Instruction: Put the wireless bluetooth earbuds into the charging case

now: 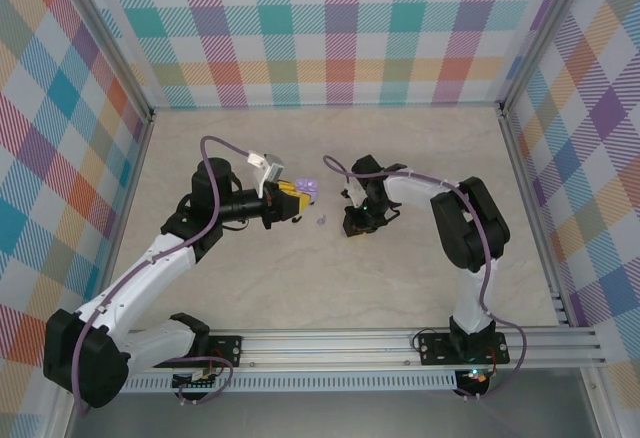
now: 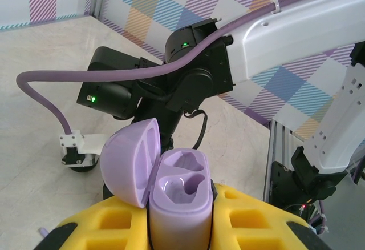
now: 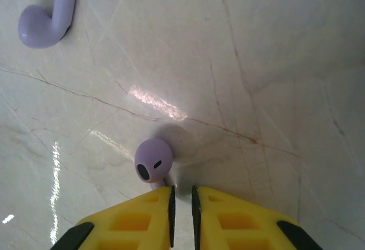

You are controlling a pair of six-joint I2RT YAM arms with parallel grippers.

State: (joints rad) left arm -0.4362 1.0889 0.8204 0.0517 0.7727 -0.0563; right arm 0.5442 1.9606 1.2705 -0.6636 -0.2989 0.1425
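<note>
My left gripper is shut on the lilac charging case, gripping its base upright between the yellow fingers. The lid is hinged open to the left, and both wells look empty. One lilac earbud lies on the table between the two grippers. In the right wrist view a second lilac earbud sits just ahead of my right gripper, its stem tucked under the left fingertip. The jaws are shut to a thin slit with nothing visible between the pads.
The right arm reaches across just beyond the case in the left wrist view. Checked walls enclose the pale marble table on three sides, and an aluminium rail runs along the near edge.
</note>
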